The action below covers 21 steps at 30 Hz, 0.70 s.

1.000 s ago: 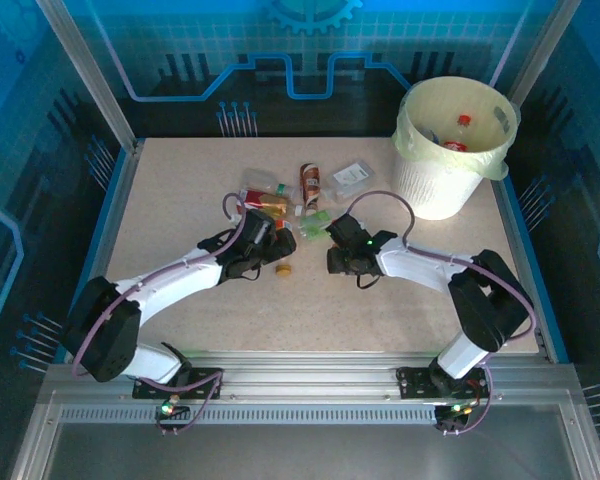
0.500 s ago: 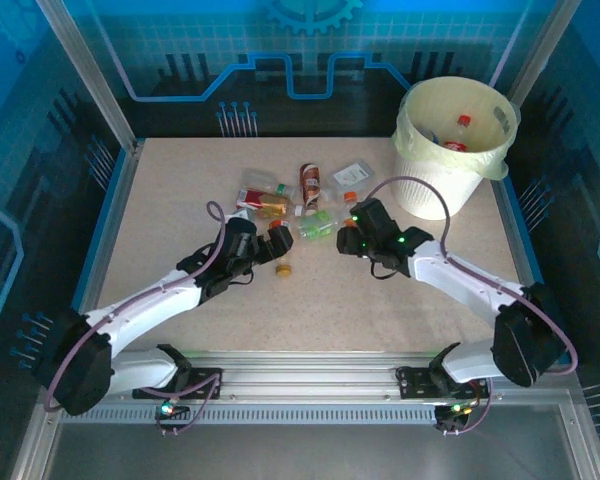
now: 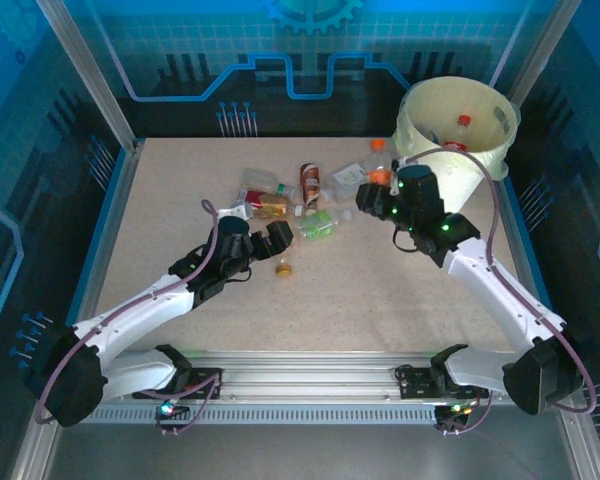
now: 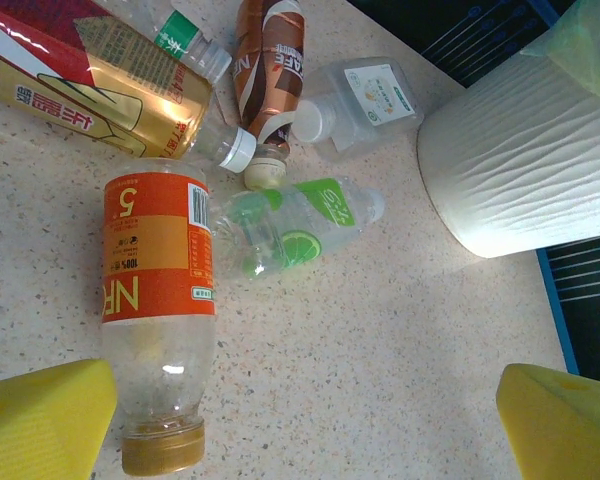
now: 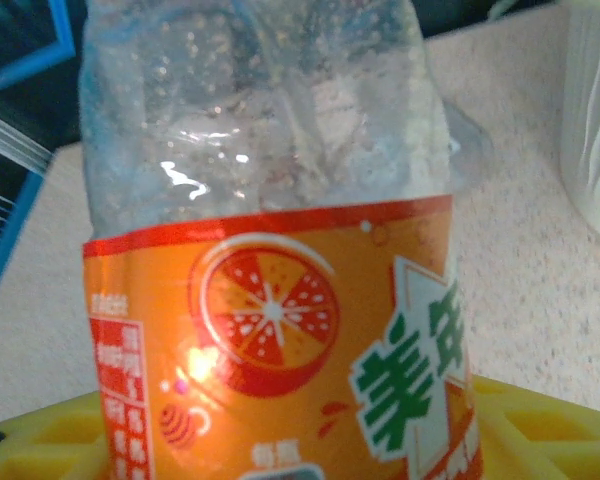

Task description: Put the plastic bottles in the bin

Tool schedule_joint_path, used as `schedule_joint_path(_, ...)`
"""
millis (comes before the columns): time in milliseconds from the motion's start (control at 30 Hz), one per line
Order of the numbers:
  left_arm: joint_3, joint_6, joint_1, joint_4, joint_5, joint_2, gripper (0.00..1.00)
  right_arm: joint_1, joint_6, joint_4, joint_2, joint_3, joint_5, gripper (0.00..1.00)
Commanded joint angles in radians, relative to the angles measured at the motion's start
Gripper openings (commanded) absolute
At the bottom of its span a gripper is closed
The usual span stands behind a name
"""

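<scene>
We begin with the counter [image 3: 170, 200], where most of the plastic bottles [image 3: 290, 195] lie in a loose group near the middle. The bin [image 3: 490, 140] stands at the far right corner and already has at least one red-capped bottle [image 3: 463, 123] inside.

The right arm [image 3: 480, 280] has changed the most. A second ago it was low beside the group, and now it is raised and stretched toward the bin. The right jaws are clamped on an orange-label bottle [image 5: 270, 330], which hangs just beside the bin's near wall and, we think, not yet above the rim. So one more bottle is on its way, but it is not dropped in.

The left arm [image 3: 150, 300] has reached forward to the group. The left jaws stand wide apart and hold nothing, above another orange bottle [image 4: 158, 290] with a brown cap. Next to it lies a green-label bottle [image 4: 290, 225].
</scene>
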Motion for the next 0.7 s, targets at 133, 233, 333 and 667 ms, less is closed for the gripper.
schedule_joint_path(133,0.026,0.017,0.007,0.006,0.029,0.030,0.99,-0.179,-0.027,0.016,0.040,0.173,-0.164,0.41)
schedule_joint_path(233,0.027,0.012,0.008,0.005,0.032,0.036,0.99,-0.255,-0.017,-0.002,0.111,0.262,-0.223,0.41)
schedule_joint_path(333,0.027,0.007,0.008,-0.002,0.034,0.035,0.99,-0.315,-0.002,-0.002,0.186,0.354,-0.268,0.42)
schedule_joint_path(667,-0.003,-0.024,0.007,-0.011,0.030,0.027,0.99,-0.484,0.145,-0.003,0.453,0.642,-0.247,0.43)
